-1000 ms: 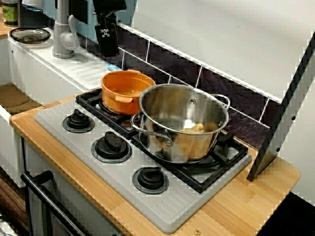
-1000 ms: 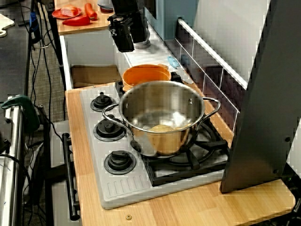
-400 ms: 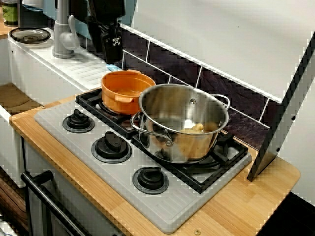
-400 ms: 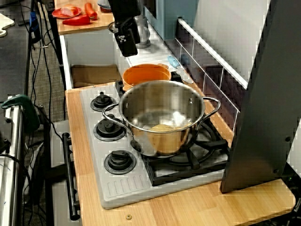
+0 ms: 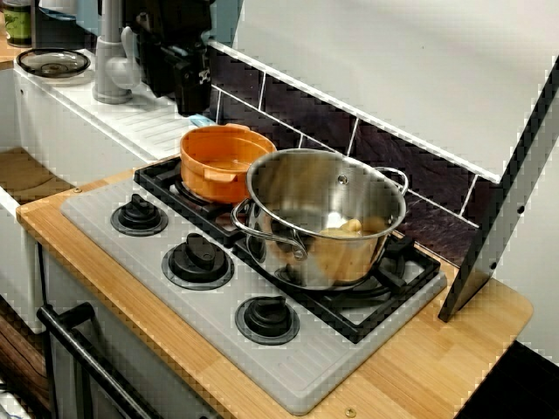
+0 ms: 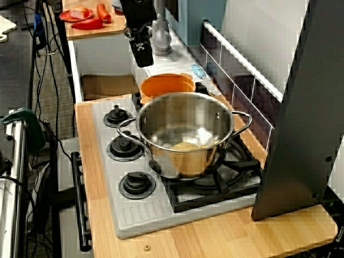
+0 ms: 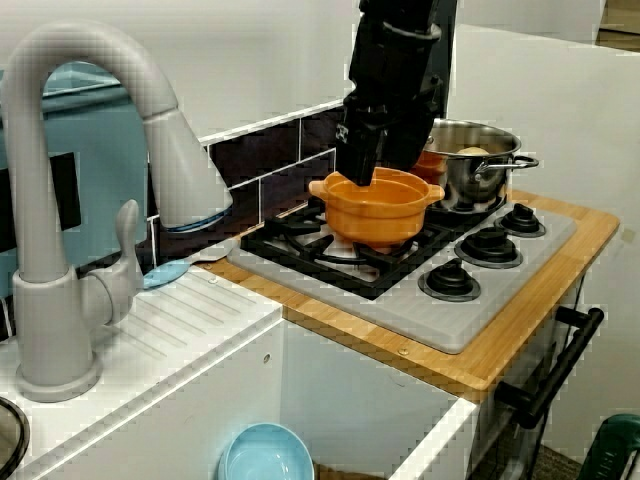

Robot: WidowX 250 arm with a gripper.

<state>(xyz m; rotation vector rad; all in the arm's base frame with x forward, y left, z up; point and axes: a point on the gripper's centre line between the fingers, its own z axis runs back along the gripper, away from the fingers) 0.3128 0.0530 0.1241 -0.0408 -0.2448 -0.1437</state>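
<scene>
Over the stove-side end of the ribbed white drainboard (image 5: 144,122), the black gripper (image 5: 192,103) hangs in the air (jaws parted or closed, I cannot tell). Just below it, stoveward, the round orange pot (image 5: 225,161), matte with two handles, sits on the black grate (image 5: 166,179). A shiny steel pot (image 5: 325,218) stands just beside.

a steel pot (image 5: 327,253) sat mid-frame in the front view, with pale yellow food (image 5: 349,227) in its bottom. three black knobs (image 5: 198,259) ran across the lower left. in the view from the sink end, a grey faucet (image 7: 38,230) filled the left, a light blue spoon (image 7: 165,272) lay just right of it, and a blue bowl (image 7: 265,455) sat at the bottom edge.
</scene>
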